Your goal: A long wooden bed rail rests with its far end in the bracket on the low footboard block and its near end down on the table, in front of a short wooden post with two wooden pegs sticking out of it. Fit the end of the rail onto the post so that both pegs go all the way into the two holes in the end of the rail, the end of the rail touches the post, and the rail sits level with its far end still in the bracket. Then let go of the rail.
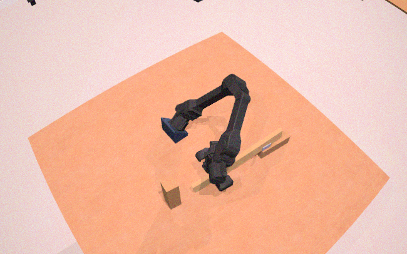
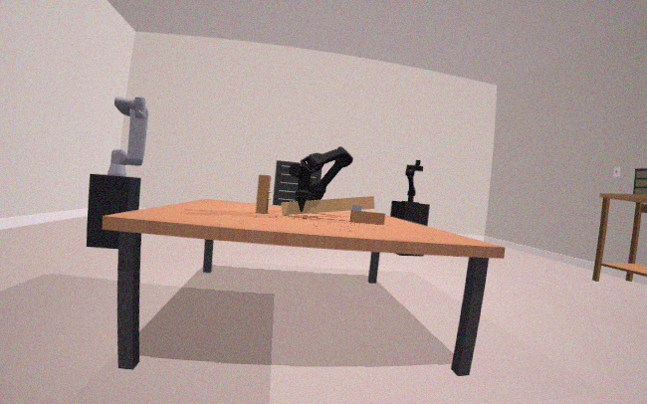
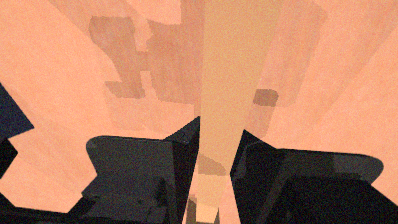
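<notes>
The gripper (image 1: 220, 180) is clamped across the rail (image 1: 249, 152) close to its low near end, both fingers pressed on its flanks. The far end sits in the bracket (image 1: 265, 147) on the footboard block (image 1: 277, 146) at two o'clock, the near end short of the post (image 1: 171, 196) at eight o'clock. It looks stiff, long and fairly light, so a hold this near the end should steer it, though smooth wood may twist. The orange table (image 2: 175, 225) stands in a plain room, a side shelf (image 2: 603, 236) at three o'clock.

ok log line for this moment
tool: shut on rail near its low end | post: apart from rail | far end: at footboard block
</notes>
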Controlling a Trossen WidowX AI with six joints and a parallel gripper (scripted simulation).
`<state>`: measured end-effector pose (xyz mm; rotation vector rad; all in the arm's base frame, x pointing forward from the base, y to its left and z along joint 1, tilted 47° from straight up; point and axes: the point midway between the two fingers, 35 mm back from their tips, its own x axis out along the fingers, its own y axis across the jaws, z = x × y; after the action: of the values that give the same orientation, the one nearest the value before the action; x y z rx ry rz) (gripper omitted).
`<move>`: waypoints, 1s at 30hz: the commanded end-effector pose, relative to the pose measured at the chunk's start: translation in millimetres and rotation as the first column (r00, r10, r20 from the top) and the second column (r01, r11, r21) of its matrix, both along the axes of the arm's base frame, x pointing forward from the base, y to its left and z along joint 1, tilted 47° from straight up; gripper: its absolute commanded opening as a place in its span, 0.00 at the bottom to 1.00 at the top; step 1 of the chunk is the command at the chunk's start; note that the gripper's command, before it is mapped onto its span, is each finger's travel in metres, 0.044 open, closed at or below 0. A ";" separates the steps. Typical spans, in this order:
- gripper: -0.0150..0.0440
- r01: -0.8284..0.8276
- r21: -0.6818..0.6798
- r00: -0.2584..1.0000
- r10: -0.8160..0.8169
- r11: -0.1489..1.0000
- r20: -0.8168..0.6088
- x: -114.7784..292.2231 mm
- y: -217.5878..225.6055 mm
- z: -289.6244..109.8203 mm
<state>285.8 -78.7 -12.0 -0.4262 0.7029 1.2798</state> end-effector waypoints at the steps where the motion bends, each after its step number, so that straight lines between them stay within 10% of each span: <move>1: 0.25 0.002 0.002 1.000 -0.002 1.000 0.000 -0.3 -1.5 1.4; 30: 0.25 0.002 0.002 1.000 -0.002 1.000 0.000 0.5 -12.7 11.0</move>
<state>284.6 -87.4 -3.8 -0.4209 0.7120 1.2884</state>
